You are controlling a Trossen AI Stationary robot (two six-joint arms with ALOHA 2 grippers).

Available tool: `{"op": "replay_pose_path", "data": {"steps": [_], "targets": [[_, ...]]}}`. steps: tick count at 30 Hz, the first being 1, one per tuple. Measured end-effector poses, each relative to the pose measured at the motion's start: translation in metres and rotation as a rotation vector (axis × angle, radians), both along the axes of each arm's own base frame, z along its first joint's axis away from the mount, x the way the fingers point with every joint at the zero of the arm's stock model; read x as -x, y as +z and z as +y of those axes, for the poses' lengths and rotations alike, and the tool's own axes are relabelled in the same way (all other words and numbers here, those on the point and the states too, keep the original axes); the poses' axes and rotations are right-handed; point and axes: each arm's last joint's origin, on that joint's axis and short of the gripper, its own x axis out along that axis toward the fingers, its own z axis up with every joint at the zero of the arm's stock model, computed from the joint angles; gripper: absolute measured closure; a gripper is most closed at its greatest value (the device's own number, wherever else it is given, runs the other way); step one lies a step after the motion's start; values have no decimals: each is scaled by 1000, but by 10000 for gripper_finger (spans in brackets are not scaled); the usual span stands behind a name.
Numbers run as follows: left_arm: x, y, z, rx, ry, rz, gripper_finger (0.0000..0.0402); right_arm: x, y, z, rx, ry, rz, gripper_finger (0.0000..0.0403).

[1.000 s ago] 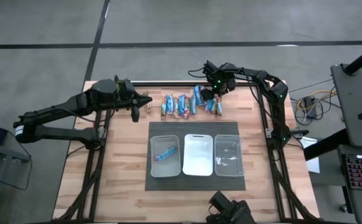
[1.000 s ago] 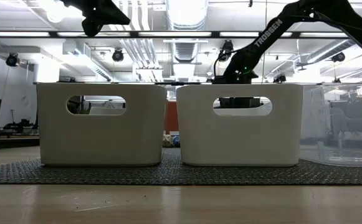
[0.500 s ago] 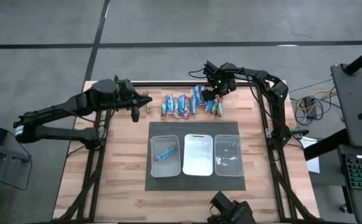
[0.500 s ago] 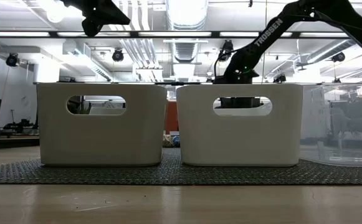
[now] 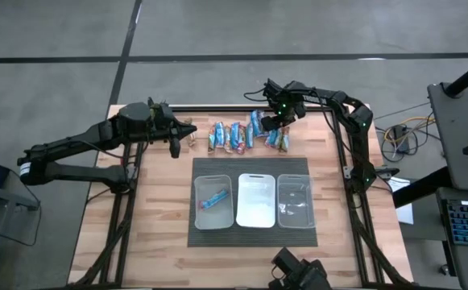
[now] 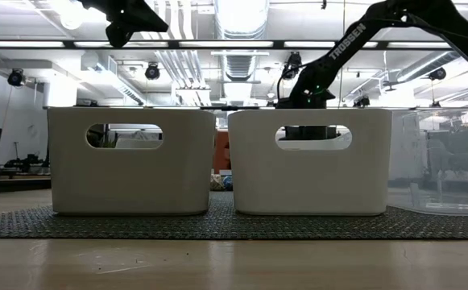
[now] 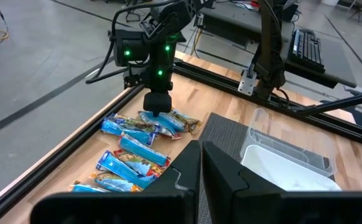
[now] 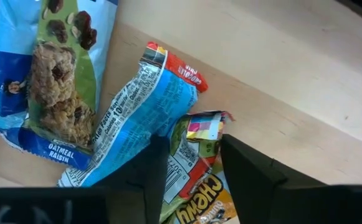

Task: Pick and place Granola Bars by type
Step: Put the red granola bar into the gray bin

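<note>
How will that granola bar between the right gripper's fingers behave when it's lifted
The bar has a crinkled, glossy wrapper, so it probably feels light and a bit slippery. Its flat sealed end looks floppy and may bend. It overlaps the blue-wrapped bar, which the right gripper might drag along.

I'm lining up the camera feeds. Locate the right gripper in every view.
High: right gripper over the right end of the granola bars.
Low: hidden behind the bins.
Left wrist: far off, above the bars.
Right wrist: picture's bottom.
Shared landmark: the granola bars.
</note>
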Motion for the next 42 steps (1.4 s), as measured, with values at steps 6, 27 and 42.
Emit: {"op": "replay_pose_path", "data": {"steps": [6,27,42], "targets": [[0,0,0,2,1,-1,401,2,7,0,24,10,-8,267],[0,0,0,25,7,-8,401,6,2,0,28,-11,-14,236],[0,0,0,29,8,-9,401,13,-6,1,4,-21,11,237]]}}
